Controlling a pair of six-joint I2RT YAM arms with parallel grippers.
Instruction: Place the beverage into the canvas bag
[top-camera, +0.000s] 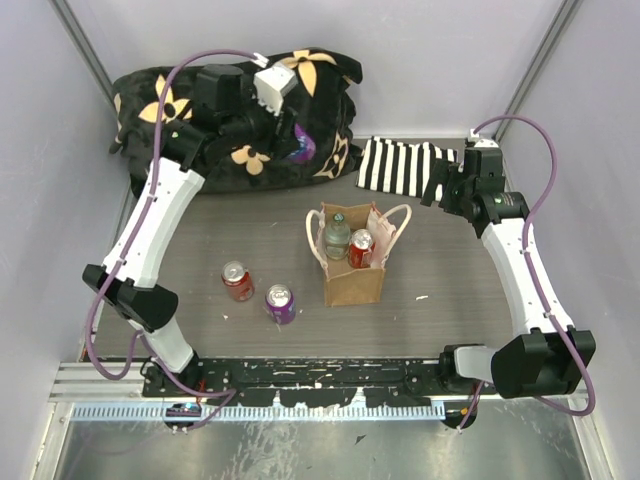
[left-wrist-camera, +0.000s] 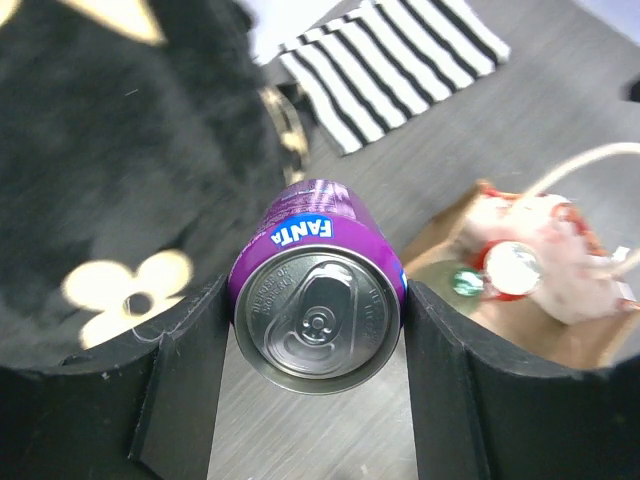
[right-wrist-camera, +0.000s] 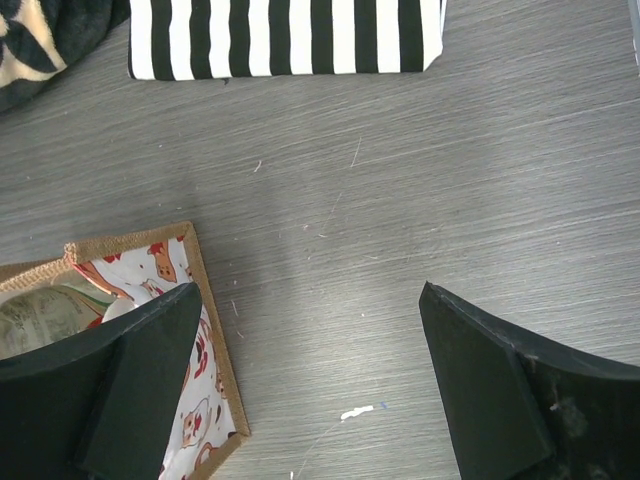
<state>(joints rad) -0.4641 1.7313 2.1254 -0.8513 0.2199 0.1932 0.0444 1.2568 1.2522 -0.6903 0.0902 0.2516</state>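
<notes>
My left gripper (left-wrist-camera: 318, 325) is shut on a purple Fanta can (left-wrist-camera: 318, 290), held lying on its side in the air, its top facing the wrist camera. In the top view this gripper (top-camera: 290, 140) and its can (top-camera: 303, 152) are at the back, over a black flowered bag. The tan canvas bag (top-camera: 352, 272) with cream handles stands mid-table and holds a glass bottle (top-camera: 337, 236) and a red can (top-camera: 361, 247); it also shows in the left wrist view (left-wrist-camera: 560, 345). My right gripper (right-wrist-camera: 310, 330) is open and empty, just right of the bag's rim (right-wrist-camera: 130, 237).
A red can (top-camera: 237, 281) and a second purple can (top-camera: 280, 303) stand on the table left of the canvas bag. The black flowered bag (top-camera: 240, 100) lies at the back left. A black-and-white striped cloth (top-camera: 405, 165) lies at the back right.
</notes>
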